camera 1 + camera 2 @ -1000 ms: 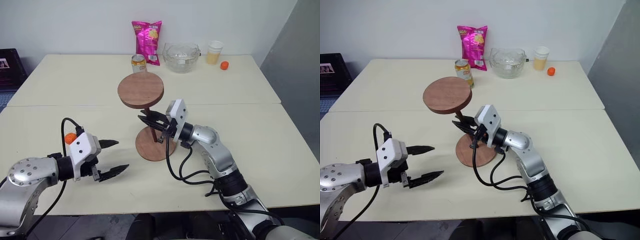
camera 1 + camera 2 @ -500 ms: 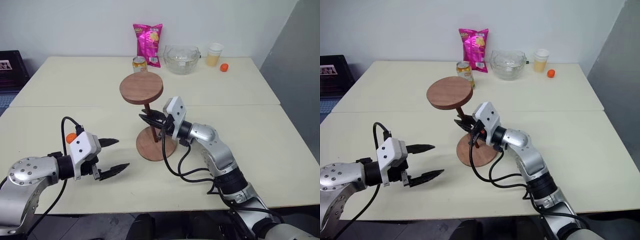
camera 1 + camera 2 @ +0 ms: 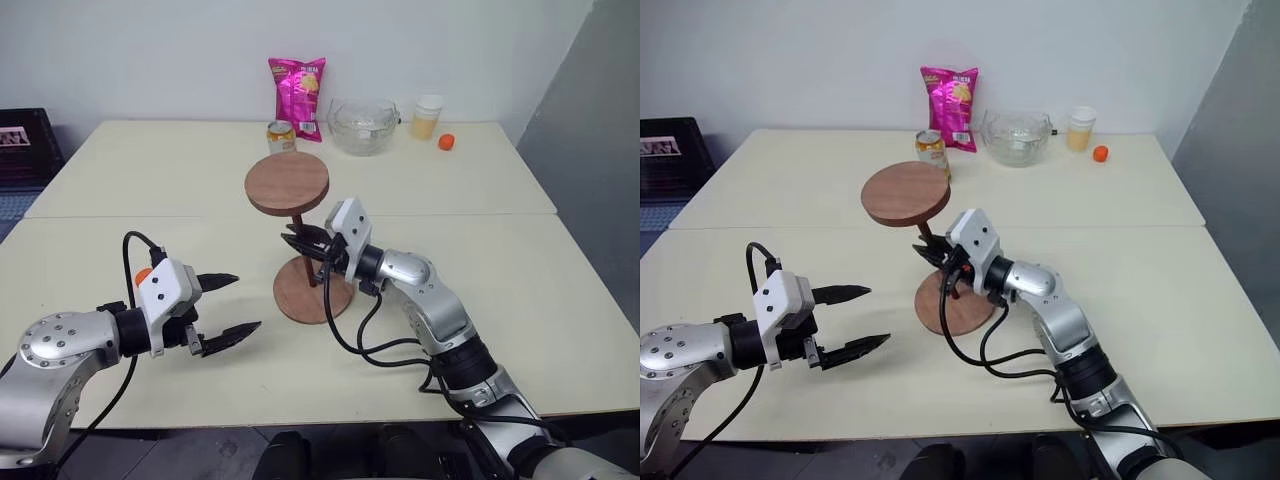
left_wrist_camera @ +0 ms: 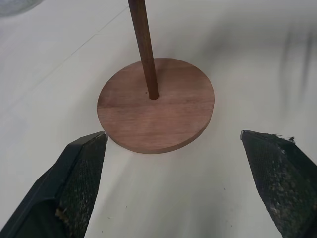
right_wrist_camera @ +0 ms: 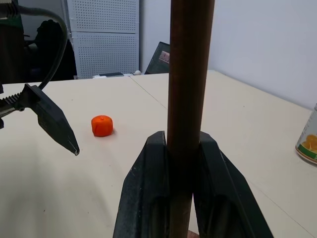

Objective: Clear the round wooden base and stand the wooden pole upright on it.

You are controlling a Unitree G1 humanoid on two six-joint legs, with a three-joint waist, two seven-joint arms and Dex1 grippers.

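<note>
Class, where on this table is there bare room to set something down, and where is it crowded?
Free: the near right of the table, past the right arm, and the far left, left of the soda can. Crowded: the far edge, with the can, chip bag, glass bowl, cup and orange cap; also the middle, around the round wooden base.

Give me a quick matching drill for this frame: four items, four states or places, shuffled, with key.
Items:
1. right hand
2. left hand
3. wooden pole
4. chip bag

States or places:
A. open, holding nothing
B. at the table's far edge by the wall
C. shut on the rod
D. upright, its foot in the centre hole of the round wooden base

Pairs: 1-C, 2-A, 3-D, 4-B
</note>
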